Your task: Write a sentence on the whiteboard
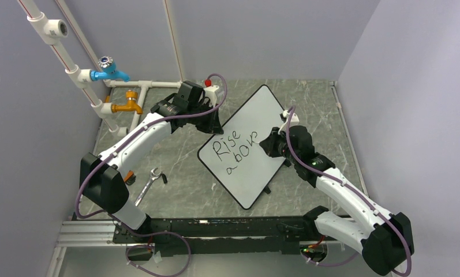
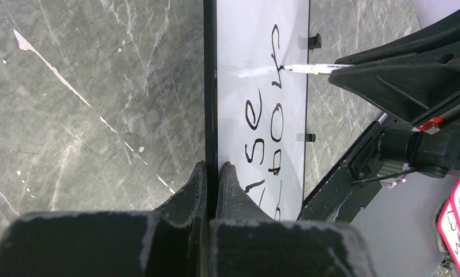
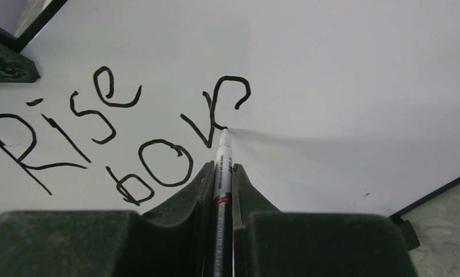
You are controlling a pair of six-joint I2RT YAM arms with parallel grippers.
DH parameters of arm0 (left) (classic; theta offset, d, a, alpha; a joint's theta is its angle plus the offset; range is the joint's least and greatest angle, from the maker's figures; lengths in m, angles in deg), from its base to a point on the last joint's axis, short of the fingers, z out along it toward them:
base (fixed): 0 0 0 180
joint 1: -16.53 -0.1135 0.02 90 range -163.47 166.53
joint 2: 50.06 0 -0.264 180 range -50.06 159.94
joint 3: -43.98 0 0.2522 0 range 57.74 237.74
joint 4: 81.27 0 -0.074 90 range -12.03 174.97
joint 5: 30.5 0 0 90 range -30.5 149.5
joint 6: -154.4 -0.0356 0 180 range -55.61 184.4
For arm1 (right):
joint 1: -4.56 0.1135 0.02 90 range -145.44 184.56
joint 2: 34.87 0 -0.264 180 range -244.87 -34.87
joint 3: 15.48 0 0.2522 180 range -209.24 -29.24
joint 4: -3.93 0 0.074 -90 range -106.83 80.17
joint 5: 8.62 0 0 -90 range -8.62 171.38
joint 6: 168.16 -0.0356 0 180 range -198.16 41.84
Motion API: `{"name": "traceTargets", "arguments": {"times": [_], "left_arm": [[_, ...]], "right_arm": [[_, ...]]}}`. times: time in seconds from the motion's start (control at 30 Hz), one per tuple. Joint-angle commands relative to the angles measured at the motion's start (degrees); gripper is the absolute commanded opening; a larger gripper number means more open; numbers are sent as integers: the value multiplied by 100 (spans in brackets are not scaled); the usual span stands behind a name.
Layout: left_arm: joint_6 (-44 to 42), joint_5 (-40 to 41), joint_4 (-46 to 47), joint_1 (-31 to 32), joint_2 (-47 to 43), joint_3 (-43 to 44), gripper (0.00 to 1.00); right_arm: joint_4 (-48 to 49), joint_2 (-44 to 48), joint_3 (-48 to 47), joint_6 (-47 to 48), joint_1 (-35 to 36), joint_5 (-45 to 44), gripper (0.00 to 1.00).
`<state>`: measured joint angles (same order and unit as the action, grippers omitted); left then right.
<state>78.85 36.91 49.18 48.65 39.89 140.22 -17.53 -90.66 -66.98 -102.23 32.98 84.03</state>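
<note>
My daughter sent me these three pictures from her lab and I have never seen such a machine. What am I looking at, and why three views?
These are two white and black robot arms bolted at the near edge of a grey marbled table. The wide picture is taken from above and behind them. The other two come from small cameras on each wrist, looking along that arm's own two fingers.

Held tilted above the table is a large flat white whiteboard with a thin black rim, and a silver wrench lies near the left arm. Pipes with a blue tap and an orange tap stand at the far left.

The left gripper is shut on the whiteboard's rim. The right gripper is shut on a thin white marker pen, tip on the board. The black handwritten sentence so far reads "Rise abov".
</note>
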Motion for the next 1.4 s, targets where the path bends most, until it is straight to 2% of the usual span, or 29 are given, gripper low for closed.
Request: {"name": "traceTargets", "arguments": {"times": [0.0,0.5,0.97,1.37], "left_arm": [[-268,220,86,101,-197,41,0],[-273,212,85,101,-200,40,0],[-266,194,82,102,-189,40,0],[-262,169,83,100,-239,41,0]], "right_arm": [[-406,-61,-27,16,23,-375,0],[-424,-476,-638,96,9,-820,0],[-342,-789,-1632,258,3,-1226,0],[-210,-982,-1682,298,-240,-1069,0]]}}
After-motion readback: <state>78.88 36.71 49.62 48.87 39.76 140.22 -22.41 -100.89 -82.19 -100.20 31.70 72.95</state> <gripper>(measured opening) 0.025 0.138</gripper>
